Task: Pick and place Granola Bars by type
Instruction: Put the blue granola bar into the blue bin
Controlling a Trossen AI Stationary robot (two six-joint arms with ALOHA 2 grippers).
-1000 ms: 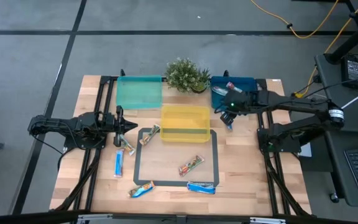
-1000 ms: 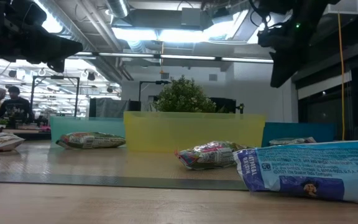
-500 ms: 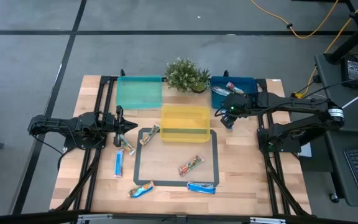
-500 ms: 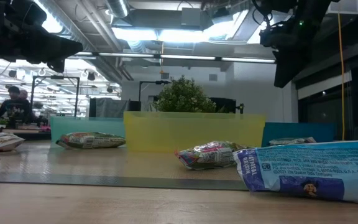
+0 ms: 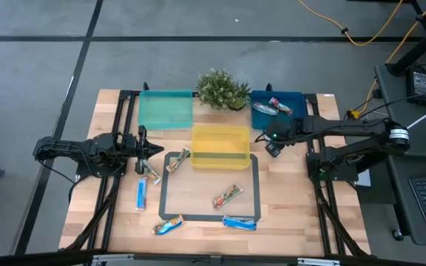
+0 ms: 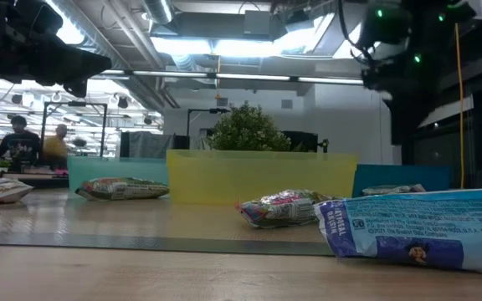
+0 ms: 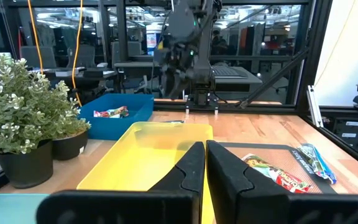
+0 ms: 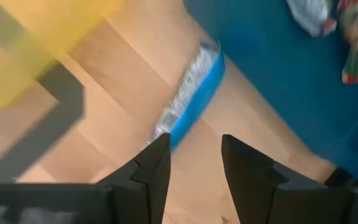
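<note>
My right gripper (image 8: 194,158) is open and points down over a bright blue bar (image 8: 191,93) that lies flat on the wood beside the blue tray (image 5: 287,118); its fingers stand apart from the bar. A silvery bar and a red-and-white one lie inside that tray. My left gripper (image 7: 205,152) is shut and waits at the table's left, next to a tan-green bar (image 5: 177,159). Other bars lie flat on the table: a silvery one (image 5: 151,174), a blue one (image 5: 140,194), a red-green one (image 5: 228,196), one at the near edge (image 5: 168,225) and another blue one (image 5: 239,222).
A teal tray (image 5: 166,109), a yellow tray (image 5: 220,146) and a potted plant (image 5: 222,89) stand along the far side. A dark-framed mat (image 5: 209,192) covers the middle. People move in the room behind the table (image 6: 19,142).
My right gripper has moved from above the blue tray toward the table's near edge, past the tray's rim, and now hangs over the wood beside the yellow tray. No bar has moved.
</note>
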